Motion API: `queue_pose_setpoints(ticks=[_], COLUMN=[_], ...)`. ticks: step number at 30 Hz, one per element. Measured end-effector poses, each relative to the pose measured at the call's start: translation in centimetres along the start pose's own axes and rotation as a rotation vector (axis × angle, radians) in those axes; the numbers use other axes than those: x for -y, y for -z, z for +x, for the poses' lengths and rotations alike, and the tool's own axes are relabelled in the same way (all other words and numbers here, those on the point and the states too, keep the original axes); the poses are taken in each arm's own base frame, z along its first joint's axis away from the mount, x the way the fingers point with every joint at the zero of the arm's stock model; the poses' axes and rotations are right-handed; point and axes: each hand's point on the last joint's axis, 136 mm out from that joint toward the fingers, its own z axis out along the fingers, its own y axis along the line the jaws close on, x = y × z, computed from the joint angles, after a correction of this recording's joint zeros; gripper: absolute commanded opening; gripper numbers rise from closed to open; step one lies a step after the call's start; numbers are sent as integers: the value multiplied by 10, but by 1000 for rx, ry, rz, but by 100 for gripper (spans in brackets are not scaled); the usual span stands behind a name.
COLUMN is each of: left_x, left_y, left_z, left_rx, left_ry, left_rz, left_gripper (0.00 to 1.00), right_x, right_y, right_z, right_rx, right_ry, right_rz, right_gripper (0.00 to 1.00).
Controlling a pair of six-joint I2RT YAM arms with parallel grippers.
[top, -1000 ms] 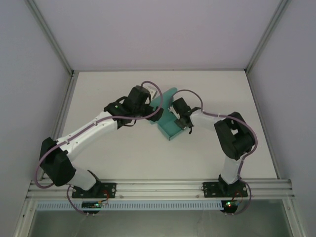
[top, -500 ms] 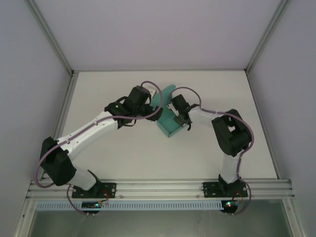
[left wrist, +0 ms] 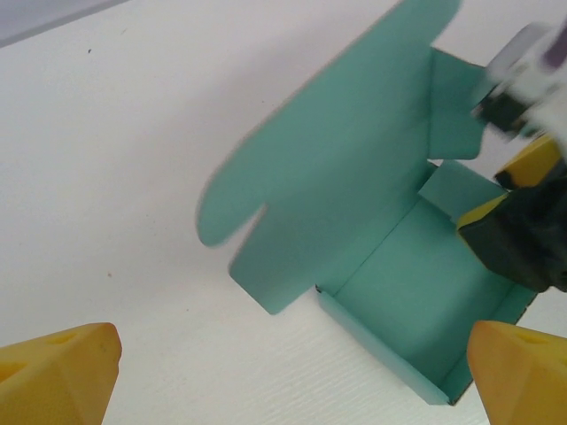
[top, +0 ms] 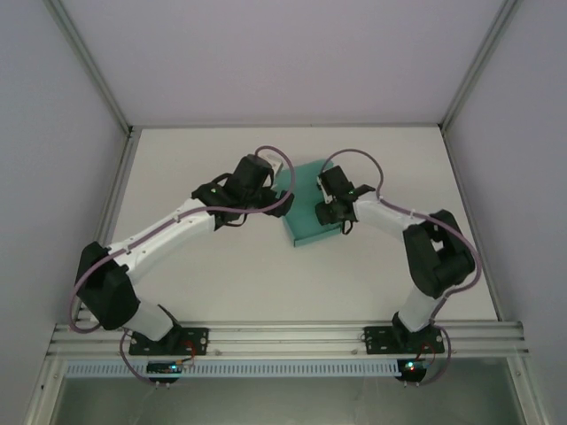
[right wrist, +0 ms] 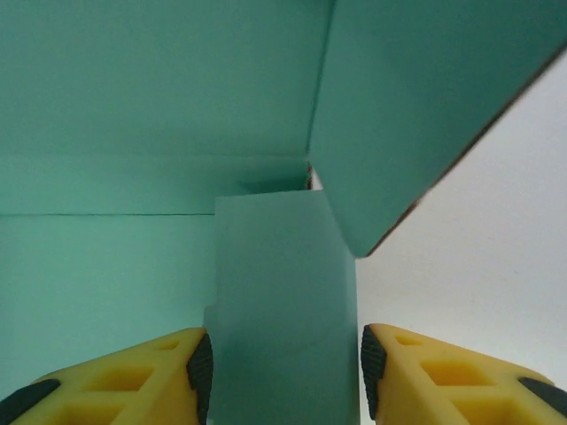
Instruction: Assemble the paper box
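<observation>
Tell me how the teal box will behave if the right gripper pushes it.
Probably floppy: the paper box is thin sheet with its lid open. It is likely light, so it may slide on the table rather than fold. The flap between the right gripper fingers could buckle.

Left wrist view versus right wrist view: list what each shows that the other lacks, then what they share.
Left wrist: the whole paper box, its tabbed lid folded open over the white table, the open left gripper short of it, and the right gripper at the tray's side wall. Right wrist: a close look at one inner flap between black pads. Shared: teal card and white table.
</observation>
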Motion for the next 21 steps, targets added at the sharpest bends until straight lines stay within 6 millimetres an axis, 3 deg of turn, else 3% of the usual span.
queue_pose_setpoints(ticks=[3, 7, 11, 15, 18, 21], left_x=[-2, -3, -4, -3, 0, 1], left_y=[-9, -21, -31, -40, -50, -63], left_z=[9, 18, 25, 30, 40, 52], left_rx=[-23, -48, -70, -81, -79, -83], left_ry=[9, 30, 50, 85, 108, 123], left_rz=[-5, -3, -5, 4, 33, 66], left_gripper=[100, 100, 100, 100, 99, 98], right_x=[6, 17, 30, 47, 65, 73], right_y=[13, 16, 18, 35, 49, 47], right_z=[-5, -7, -3, -1, -1, 7], right_rx=[50, 68, 67, 103, 157, 179], right_ry=[-55, -106, -135, -181, -274, -377], right_rz=[-7, -2, -1, -36, -105, -213], right_gripper=[63, 69, 69, 68, 66, 63])
